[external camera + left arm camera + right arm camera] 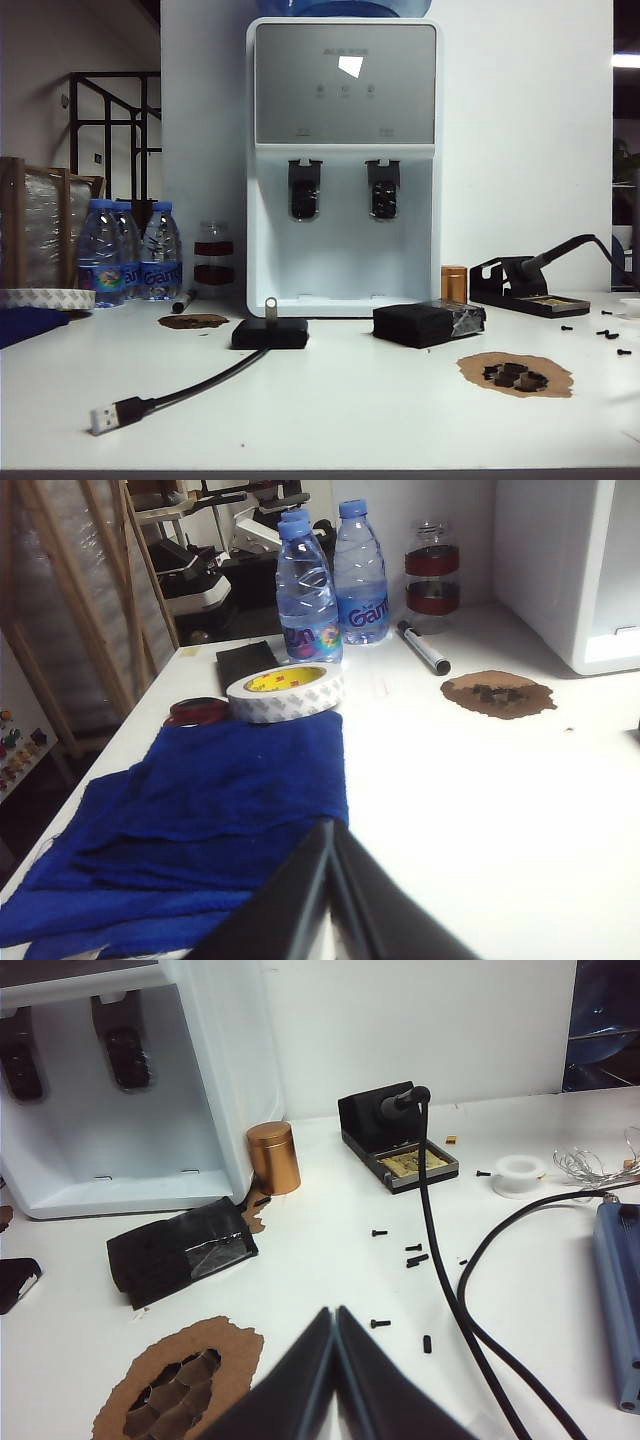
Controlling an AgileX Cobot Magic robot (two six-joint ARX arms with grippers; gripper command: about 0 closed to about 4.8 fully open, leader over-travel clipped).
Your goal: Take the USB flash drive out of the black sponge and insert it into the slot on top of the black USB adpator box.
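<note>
A: We've got open table in front of the black USB adpator box (270, 333), except its cable (195, 386) snaking across.

B: Yep, and the water dispenser (343, 160) walls off the back. The black sponge (428, 323) sits right of the box, a ragged hole in the table top just in front of it.

A: Bottles (128, 250) crowd our far left, soldering stand (528, 285) the right.

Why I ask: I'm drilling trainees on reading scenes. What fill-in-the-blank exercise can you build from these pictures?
1. The USB flash drive stands upright in the top of the black USB adpator box, not in the black ____.
2. The black sponge is partly wrapped in clear ____.
3. The left gripper, above the blue cloth, and the right gripper both have their jaws ____.
4. The box's cable ends in a silver ____.

Missing words: sponge; tape; shut; plug
</note>
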